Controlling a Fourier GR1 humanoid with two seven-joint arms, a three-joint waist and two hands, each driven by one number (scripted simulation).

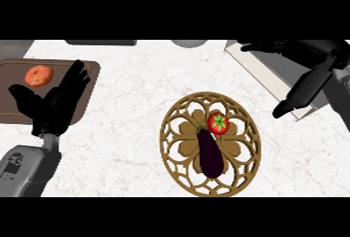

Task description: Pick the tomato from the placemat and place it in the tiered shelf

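A red tomato with a green stem lies on the round, ornate brown placemat in the middle of the counter. It touches the top end of a dark purple eggplant. The tiered shelf, pale with grey boards, stands at the upper right. My right hand hovers over the shelf, open, with one finger stretched down-left and the rest reaching left. It is well apart from the tomato. My left hand rests open at the left, fingers up.
A brown tray at the far left holds an orange round fruit, partly behind my left hand. A dark flat object and a grey round object sit at the counter's far edge.
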